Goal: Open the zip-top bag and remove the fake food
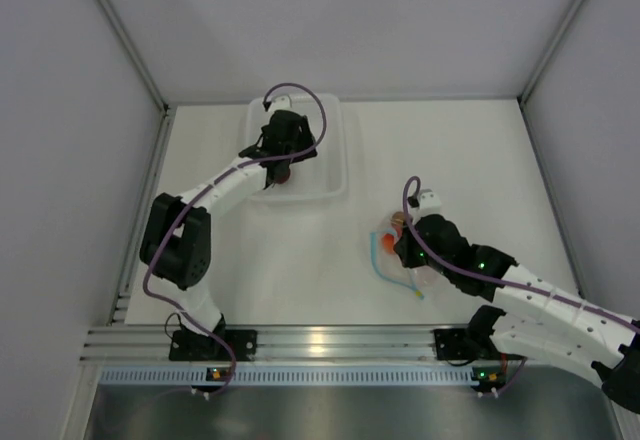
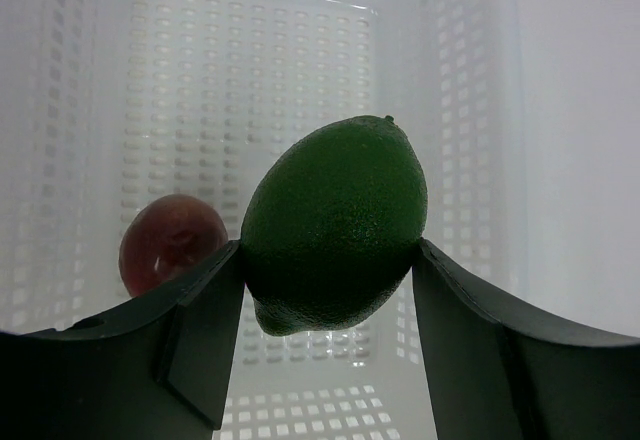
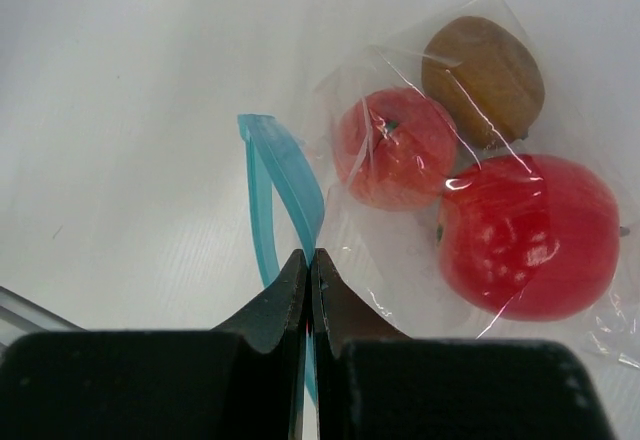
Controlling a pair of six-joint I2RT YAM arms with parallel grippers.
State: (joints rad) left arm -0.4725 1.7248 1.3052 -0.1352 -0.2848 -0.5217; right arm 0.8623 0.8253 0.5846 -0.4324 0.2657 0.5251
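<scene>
The zip-top bag [image 3: 400,250] lies on the table, clear, with its teal zip strip [image 3: 290,175] parted in a loop. Inside it are an orange fruit [image 3: 393,147], a brownish fruit [image 3: 483,80] and a red fruit [image 3: 527,235]. My right gripper [image 3: 308,260] is shut on one side of the zip strip; in the top view it [image 1: 402,245] sits over the bag [image 1: 392,265]. My left gripper [image 2: 328,250] is shut on the green fruit [image 2: 335,210] over the white tub [image 2: 250,60]. A dark maroon fruit [image 2: 170,243] lies on the tub floor.
The translucent white tub [image 1: 330,150] stands at the back centre, with my left gripper [image 1: 283,150] over it. Grey walls enclose the table on three sides. An aluminium rail [image 1: 320,340] runs along the near edge.
</scene>
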